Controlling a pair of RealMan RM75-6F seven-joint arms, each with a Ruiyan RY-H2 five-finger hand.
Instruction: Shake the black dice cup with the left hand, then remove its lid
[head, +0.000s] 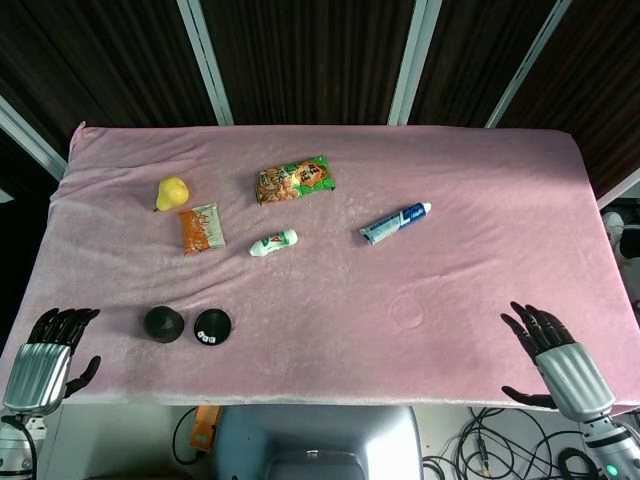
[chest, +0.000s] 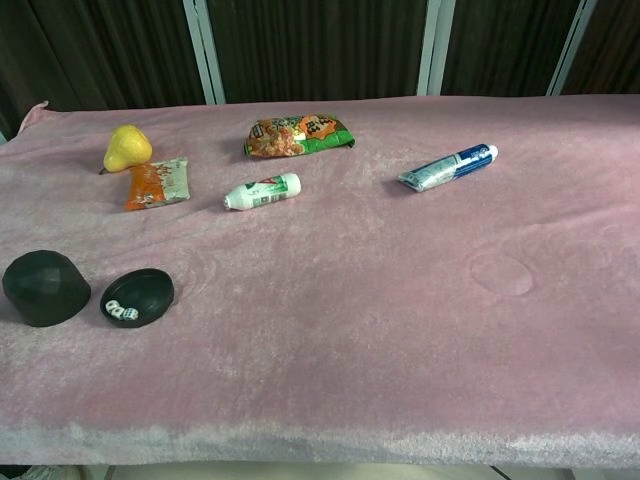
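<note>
The black domed lid (head: 163, 323) (chest: 45, 288) stands on the pink cloth near the front left. Right beside it lies the black dice cup base (head: 212, 326) (chest: 138, 297), open on top, with small white dice (chest: 122, 312) in it. My left hand (head: 45, 361) hovers off the table's front left corner, well left of the lid, fingers spread and empty. My right hand (head: 560, 362) is at the front right edge, fingers spread, holding nothing. Neither hand shows in the chest view.
Further back on the cloth lie a yellow pear (head: 171, 192), an orange snack packet (head: 201, 228), a small white bottle (head: 273, 243), a green-orange snack bag (head: 294, 179) and a blue toothpaste tube (head: 394, 223). A faint round dent (head: 408, 312) marks the cloth.
</note>
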